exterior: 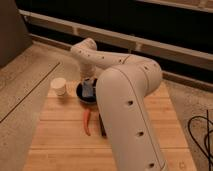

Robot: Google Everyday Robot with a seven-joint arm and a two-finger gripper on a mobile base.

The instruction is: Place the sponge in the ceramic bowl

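Observation:
The dark, glossy ceramic bowl sits near the back edge of the wooden table, partly hidden by my arm. The blue-grey sponge shows inside the bowl's outline, directly under my gripper. The gripper points down over the bowl from the arm's wrist. I cannot make out whether the sponge rests in the bowl or hangs from the gripper.
A small white cup stands left of the bowl. An orange-red elongated object lies in front of the bowl, with a black block beside it. My large white arm covers the table's right half. Cables lie on the floor at right.

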